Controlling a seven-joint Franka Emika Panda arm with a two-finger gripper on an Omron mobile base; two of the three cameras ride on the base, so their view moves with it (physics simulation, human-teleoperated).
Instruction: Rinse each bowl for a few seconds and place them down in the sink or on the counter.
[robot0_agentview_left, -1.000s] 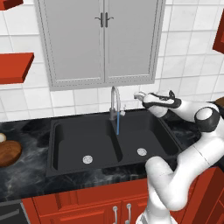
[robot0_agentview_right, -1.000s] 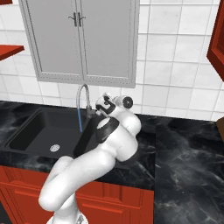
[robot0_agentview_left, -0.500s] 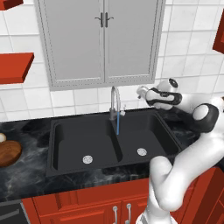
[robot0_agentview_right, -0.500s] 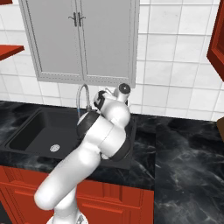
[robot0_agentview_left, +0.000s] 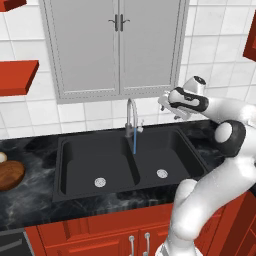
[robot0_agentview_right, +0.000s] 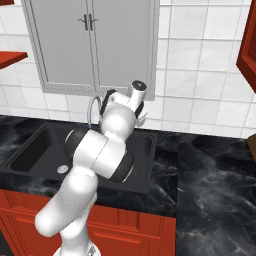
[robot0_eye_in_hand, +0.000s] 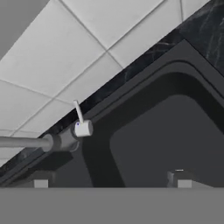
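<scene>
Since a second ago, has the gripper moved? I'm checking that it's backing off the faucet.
Yes. In the left base view the gripper has drawn right and upward, away from the faucet, toward the tiled wall.

Both base views look forward and down from behind the arm, sharing the sink (robot0_agentview_left: 125, 160) and faucet (robot0_agentview_left: 131, 117). Hand view sits close, facing the faucet (robot0_eye_in_hand: 57, 140) ahead of the fingertips.

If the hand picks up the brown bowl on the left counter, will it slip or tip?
The brown bowl looks wood-like and stiff, so probably light and not fragile. Its shallow round form on the counter seems unlikely to tip, though its low rim may slip from the hand.
</scene>
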